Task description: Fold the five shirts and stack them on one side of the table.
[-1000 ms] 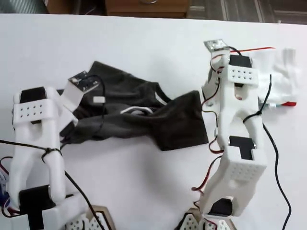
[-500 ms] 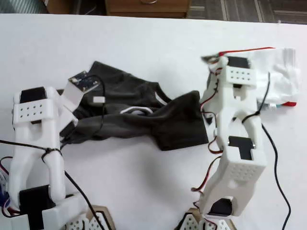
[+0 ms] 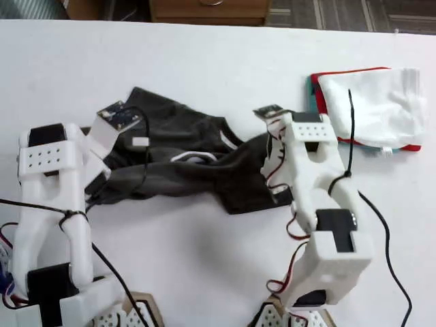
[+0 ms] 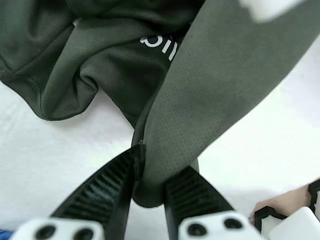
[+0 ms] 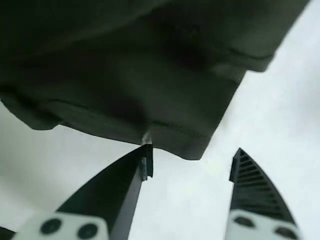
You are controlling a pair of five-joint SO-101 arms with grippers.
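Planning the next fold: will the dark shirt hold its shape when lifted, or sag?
Likely floppy: the dark shirt lies bunched and creased on the table. Probably light and thin: a fold fits between the left gripper's shut jaws. Expect sagging.

Dark shirt [image 4: 210,90] — matt mesh cloth, table [image 3: 204,54] smooth, left gripper [image 4: 155,162] ribbed plastic
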